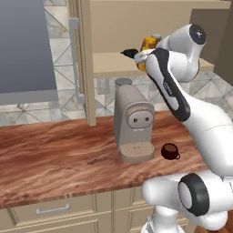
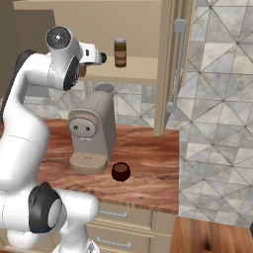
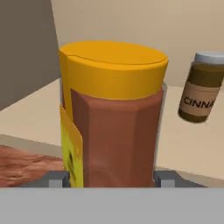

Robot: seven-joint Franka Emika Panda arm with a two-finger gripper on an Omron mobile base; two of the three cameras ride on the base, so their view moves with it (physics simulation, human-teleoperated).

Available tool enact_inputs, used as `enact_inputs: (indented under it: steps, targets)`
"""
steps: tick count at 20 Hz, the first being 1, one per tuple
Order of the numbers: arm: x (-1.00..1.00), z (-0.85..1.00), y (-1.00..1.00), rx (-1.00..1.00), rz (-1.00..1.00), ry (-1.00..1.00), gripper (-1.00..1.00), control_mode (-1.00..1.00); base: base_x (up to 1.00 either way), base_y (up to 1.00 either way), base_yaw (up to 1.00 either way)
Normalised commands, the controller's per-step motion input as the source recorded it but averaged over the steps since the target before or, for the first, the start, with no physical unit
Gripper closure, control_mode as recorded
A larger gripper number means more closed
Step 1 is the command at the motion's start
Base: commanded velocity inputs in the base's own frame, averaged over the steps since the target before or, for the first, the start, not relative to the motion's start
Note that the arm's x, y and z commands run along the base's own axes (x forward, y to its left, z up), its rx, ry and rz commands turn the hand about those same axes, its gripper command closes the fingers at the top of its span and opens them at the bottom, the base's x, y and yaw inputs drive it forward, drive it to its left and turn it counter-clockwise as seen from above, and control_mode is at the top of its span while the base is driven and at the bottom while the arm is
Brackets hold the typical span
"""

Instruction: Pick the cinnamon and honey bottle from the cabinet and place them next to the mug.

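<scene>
- Pincer [image 3: 112,178] closed on honey bottle [image 3: 113,113]; finger tips [image 3: 56,178] pressed to either flank of the bottle's lower body, bottle directly ahead and upright between them.
- Held at cabinet [image 1: 113,63] shelf height, apparently just clear of the board.
- Cinnamon [image 3: 202,87] beyond the pincer and off to one side, well apart, upright on the shelf.
- Mug [image 1: 170,151] far below the pincer, on the worktop [image 1: 59,159], just beside the coffee machine [image 1: 133,120].
- Coming move judged: withdrawal from the cabinet, then descent toward the mug.
</scene>
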Motion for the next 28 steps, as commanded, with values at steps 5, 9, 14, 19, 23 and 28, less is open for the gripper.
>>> enact_inputs:
  steps: [5,9,14,19,23,28]
  targets:
    - [-1.00,-0.23,-0.32,0.00,0.00,-0.06,1.00,-1.00,0.00,0.00,0.00]
    - [-0.99,-0.13,-0.46,0.00,0.00,0.00,1.00,-1.00,0.00,0.00,0.00]
    - [-0.66,-0.13,-0.64,0.00,-0.06,0.00,1.00,-1.00,0.00,0.00,0.00]
    - [-0.08,-0.12,-0.77,0.00,-0.14,0.07,1.00,-1.00,0.00,0.00,0.00]
    - [0.12,-0.19,-0.51,-0.01,-0.10,0.09,1.00,-1.00,0.00,0.00,0.00]
    - [0.05,-0.44,-0.37,-0.05,-0.07,0.13,1.00,-1.00,0.00,0.00,0.00]
